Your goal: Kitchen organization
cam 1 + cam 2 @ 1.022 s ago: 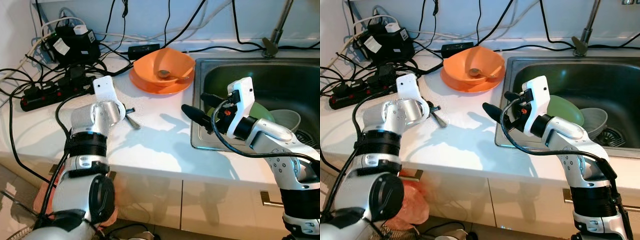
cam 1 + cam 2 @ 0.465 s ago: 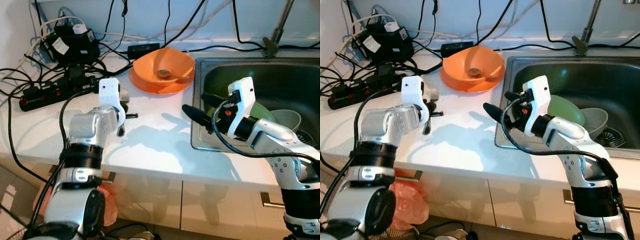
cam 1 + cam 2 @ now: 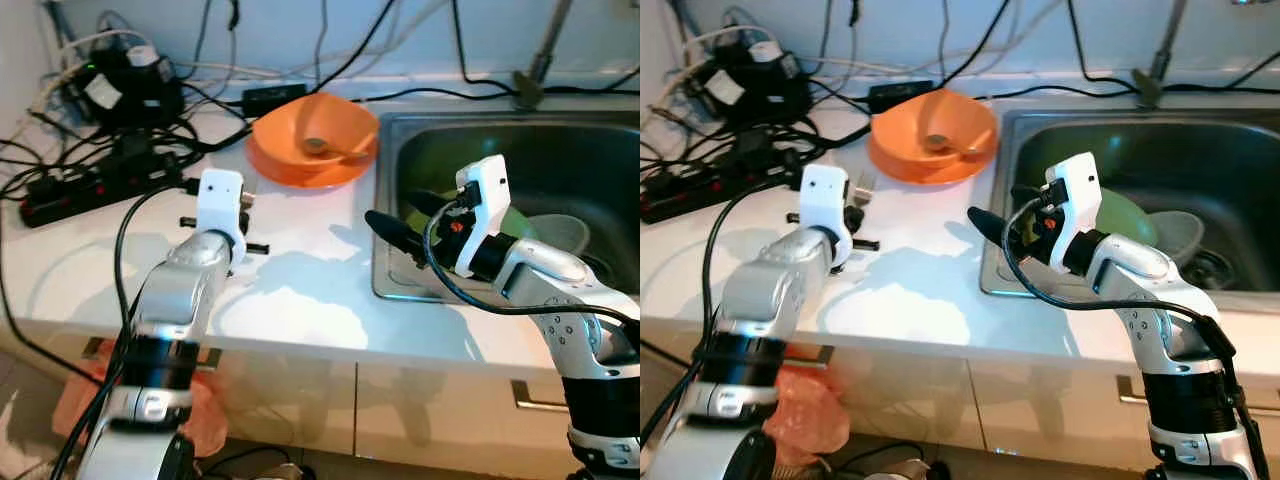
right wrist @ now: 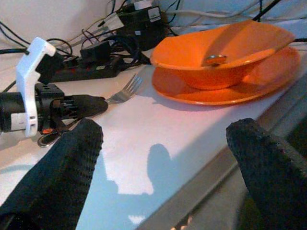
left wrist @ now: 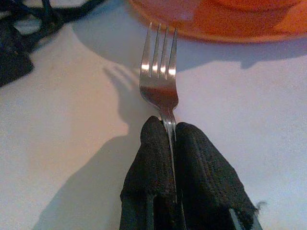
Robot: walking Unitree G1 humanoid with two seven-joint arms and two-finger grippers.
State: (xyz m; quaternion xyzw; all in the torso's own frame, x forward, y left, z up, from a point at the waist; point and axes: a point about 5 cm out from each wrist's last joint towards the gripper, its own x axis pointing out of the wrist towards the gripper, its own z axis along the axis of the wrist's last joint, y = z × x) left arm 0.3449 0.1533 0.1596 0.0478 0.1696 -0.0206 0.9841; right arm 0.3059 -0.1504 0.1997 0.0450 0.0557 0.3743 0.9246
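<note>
Here, in the left eye view, the left hand is stretched over the white counter, toward its back edge, just short of an orange bowl that sits on an orange plate beside the sink. The right hand hangs over the sink's near-left corner, fingers spread wide with nothing between them. Black cables and a power strip crowd the counter's back-left corner.

The right eye view shows a green dish lying in the sink behind the right hand.

In the left wrist view the two black fingers are clamped together on the handle of a metal fork, whose tines point toward the plate's rim.

From the right wrist view, the fork sticks out of the left hand, tines close to the plate, and a spoon rests in the bowl.
</note>
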